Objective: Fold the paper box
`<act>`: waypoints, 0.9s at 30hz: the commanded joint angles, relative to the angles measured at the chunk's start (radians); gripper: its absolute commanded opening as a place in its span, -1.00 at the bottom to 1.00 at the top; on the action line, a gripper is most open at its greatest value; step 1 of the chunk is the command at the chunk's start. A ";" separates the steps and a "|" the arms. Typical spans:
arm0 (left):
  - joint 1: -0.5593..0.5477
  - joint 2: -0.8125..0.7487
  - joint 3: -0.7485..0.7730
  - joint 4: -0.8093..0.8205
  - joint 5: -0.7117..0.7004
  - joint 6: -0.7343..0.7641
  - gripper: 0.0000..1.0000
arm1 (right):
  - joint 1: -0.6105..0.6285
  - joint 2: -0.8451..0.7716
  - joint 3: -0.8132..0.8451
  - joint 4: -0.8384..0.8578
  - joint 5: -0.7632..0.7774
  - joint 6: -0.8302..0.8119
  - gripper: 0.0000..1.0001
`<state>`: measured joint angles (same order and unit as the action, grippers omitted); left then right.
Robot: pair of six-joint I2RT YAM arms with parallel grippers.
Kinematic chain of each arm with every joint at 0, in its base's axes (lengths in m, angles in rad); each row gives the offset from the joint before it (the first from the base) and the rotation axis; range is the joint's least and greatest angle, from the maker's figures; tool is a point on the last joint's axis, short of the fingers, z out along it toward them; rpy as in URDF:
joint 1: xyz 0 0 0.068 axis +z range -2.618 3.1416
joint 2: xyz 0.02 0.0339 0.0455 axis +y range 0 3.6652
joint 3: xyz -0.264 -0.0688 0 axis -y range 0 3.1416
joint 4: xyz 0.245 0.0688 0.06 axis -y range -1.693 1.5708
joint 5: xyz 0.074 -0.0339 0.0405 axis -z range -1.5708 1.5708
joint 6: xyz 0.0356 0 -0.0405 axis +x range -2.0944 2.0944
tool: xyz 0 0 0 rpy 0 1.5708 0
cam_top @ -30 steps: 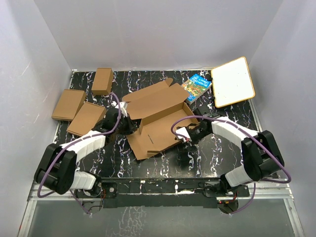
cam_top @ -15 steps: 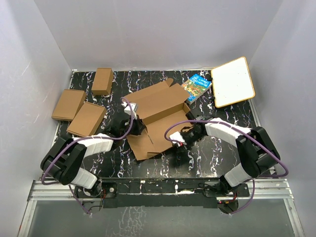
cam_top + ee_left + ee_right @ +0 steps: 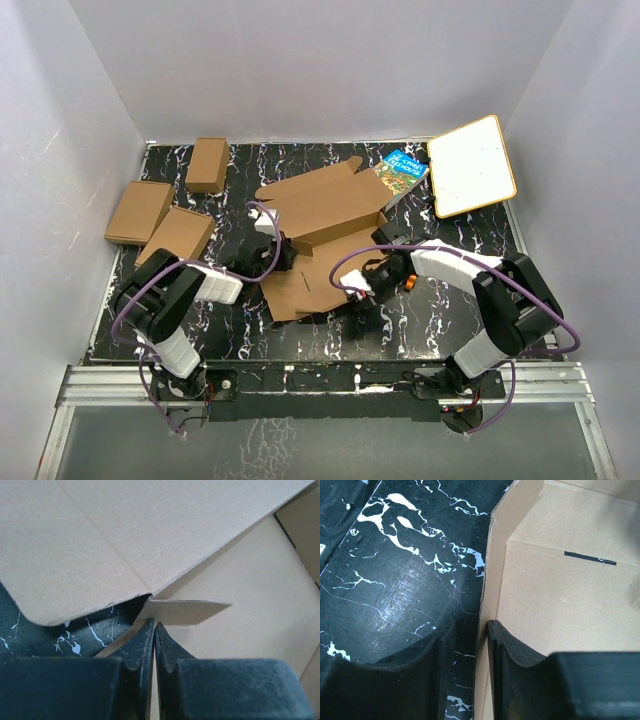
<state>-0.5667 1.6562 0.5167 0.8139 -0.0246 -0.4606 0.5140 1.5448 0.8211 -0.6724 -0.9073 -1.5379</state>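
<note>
The paper box [image 3: 320, 225] lies half-formed in the middle of the table, its lid panel raised toward the back. My left gripper [image 3: 285, 252] is at the box's left edge. In the left wrist view my left gripper [image 3: 155, 625] is shut, its tips touching a small flap under the raised panel of the paper box [image 3: 100, 530]. My right gripper [image 3: 362, 285] is at the box's near right side. In the right wrist view the right gripper [image 3: 470, 625] straddles the upright side wall of the paper box [image 3: 560, 595]: the inner finger touches it, the outer one stands a little apart.
Three small folded cardboard boxes [image 3: 208, 163], [image 3: 139, 211], [image 3: 175, 240] lie at the left of the black marbled table [image 3: 440, 300]. A blue book [image 3: 400, 172] and a white board [image 3: 471, 165] lie at the back right. White walls enclose the table.
My left gripper moved right to the box's left edge, staying shut. My right gripper slid left onto the box's side wall and narrowed its jaws. The lid panel shifted right.
</note>
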 commanded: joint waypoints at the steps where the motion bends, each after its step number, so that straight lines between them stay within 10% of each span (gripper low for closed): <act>1: -0.023 0.022 0.010 0.106 -0.079 -0.038 -0.96 | 0.016 0.016 0.019 -0.006 -0.028 -0.016 -0.28; 11: -0.045 -0.029 0.001 0.104 -0.049 0.035 -0.85 | 0.017 0.011 0.051 0.022 -0.034 0.090 -0.25; 27: -0.048 -0.716 -0.038 -0.778 0.220 -0.124 -0.65 | 0.015 0.008 0.050 0.078 -0.018 0.180 -0.26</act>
<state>-0.6064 1.0420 0.4816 0.2993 0.0223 -0.4950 0.5236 1.5589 0.8391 -0.6399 -0.8989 -1.3647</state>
